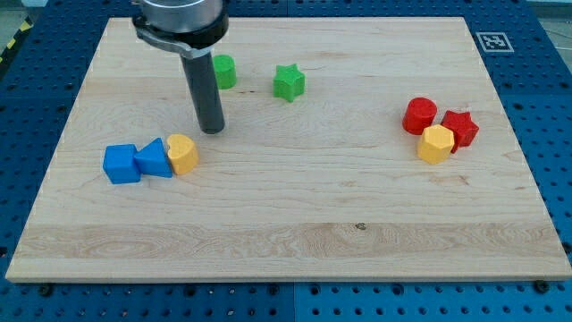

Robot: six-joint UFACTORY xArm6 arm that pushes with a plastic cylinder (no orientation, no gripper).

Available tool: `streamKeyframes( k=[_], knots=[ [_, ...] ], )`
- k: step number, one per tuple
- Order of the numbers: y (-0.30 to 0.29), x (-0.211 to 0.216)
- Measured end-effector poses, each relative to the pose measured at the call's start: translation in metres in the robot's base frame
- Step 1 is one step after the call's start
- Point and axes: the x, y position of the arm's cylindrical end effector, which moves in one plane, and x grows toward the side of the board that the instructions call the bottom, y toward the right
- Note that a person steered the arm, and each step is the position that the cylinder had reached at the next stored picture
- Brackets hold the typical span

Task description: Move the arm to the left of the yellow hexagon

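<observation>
Dark, upright rod plants my tip [213,131] on the worktop [295,224] (no tool, nothing grasped), far left of the yellow hexagon [435,144].

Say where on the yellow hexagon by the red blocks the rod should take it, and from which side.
I cannot grip, only touch. Meet the yellow hexagon on its flat face toward the view's left. That side is bare, while the red cylinder and red star crowd its top and right. My tip is far off to the view's left, so come straight across.
</observation>
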Motion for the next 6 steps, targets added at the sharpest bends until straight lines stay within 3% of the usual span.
streamKeyframes(
  k=[6],
  knots=[
    [0.167, 0.022]
  ],
)
